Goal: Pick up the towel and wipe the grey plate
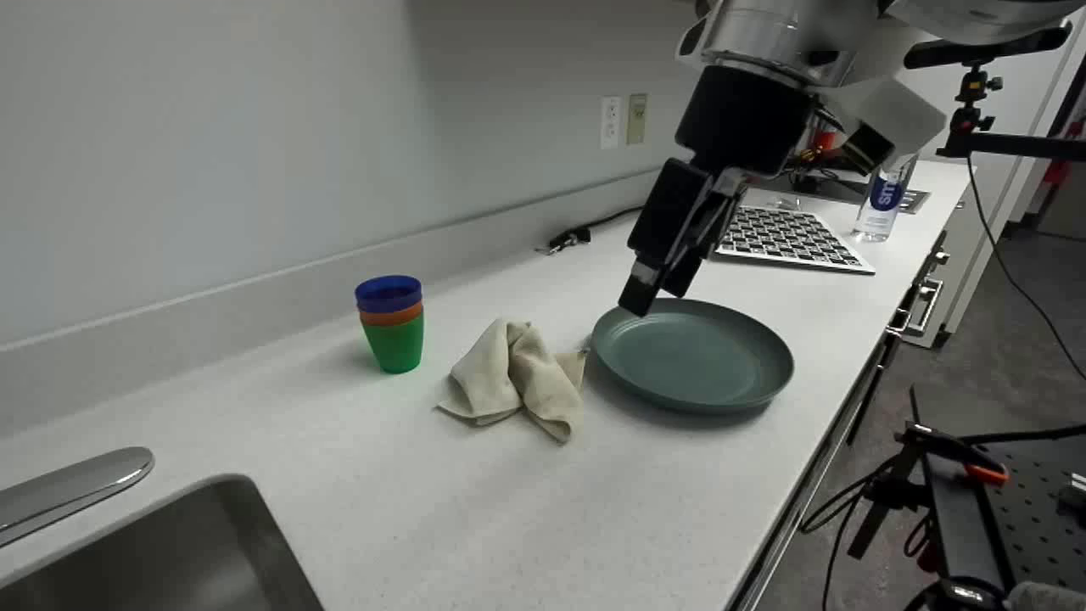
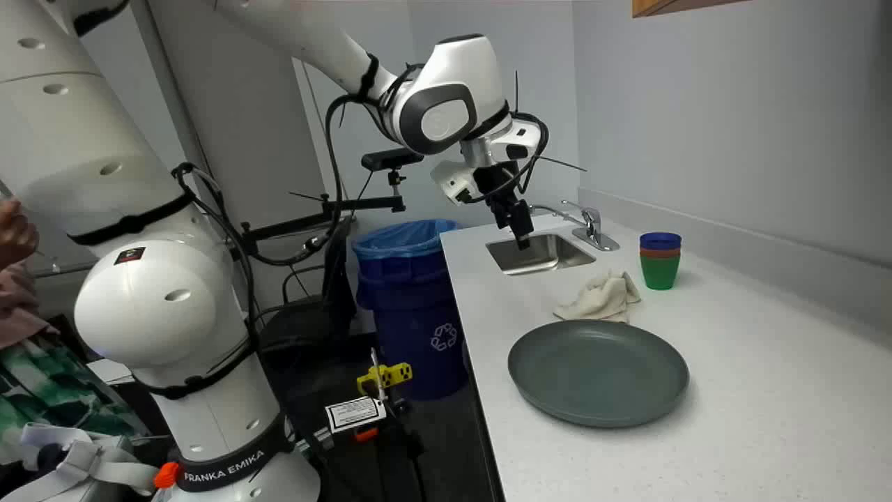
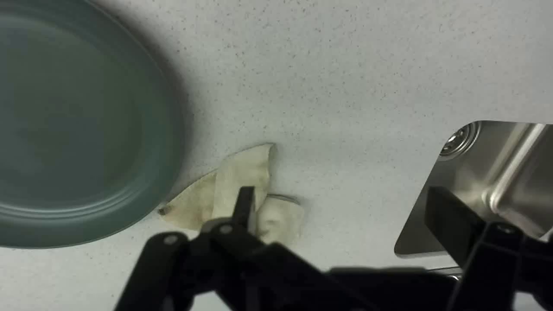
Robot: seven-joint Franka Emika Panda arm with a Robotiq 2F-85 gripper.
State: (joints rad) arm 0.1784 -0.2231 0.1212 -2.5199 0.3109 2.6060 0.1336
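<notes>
The beige towel lies crumpled on the white counter, with a raised fold, in both exterior views (image 1: 517, 378) (image 2: 601, 298) and the wrist view (image 3: 242, 172). The round grey-green plate lies flat beside it in both exterior views (image 1: 691, 356) (image 2: 599, 376); it fills the left of the wrist view (image 3: 77, 121). One towel corner reaches the plate's rim. My gripper (image 3: 341, 201) is open and empty, its fingers wide apart. It hangs above the counter, apart from towel and plate, in both exterior views (image 1: 660, 293) (image 2: 521, 233). In the wrist view the left finger covers part of the towel.
Stacked blue, orange and green cups (image 1: 393, 331) stand near the wall by the towel. A steel sink (image 3: 462, 198) with a faucet (image 2: 591, 226) is set in the counter. A patterned board (image 1: 785, 238) and a water bottle (image 1: 881, 208) lie past the plate.
</notes>
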